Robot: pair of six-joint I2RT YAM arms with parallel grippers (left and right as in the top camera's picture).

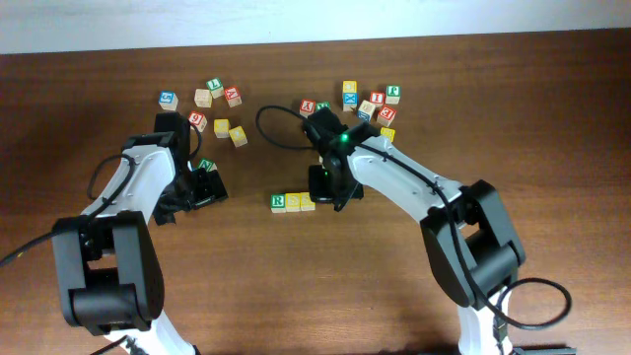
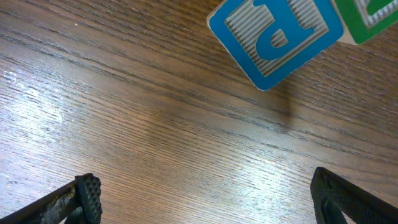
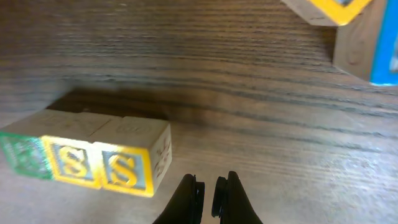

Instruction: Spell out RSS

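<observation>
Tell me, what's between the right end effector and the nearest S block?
Only bare table, from right end effector to S block; right wrist view shows it.

overhead faces down at the table (image 1: 296, 286); low, close right wrist shares rss row (image 1: 293, 201).

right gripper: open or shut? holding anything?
Shut, empty. Right wrist view: the right gripper has its fingertips nearly touching, nothing between them, beside the end S cube.

we've got a dark wood table (image 1: 296, 296), green R block (image 1: 278, 201) and two yellow S blocks (image 3: 124, 169) touching in a row mid-table, loose bunch of blocks (image 1: 203, 97) back left, another bunch (image 1: 367, 106) back right, both apart from our row
</observation>
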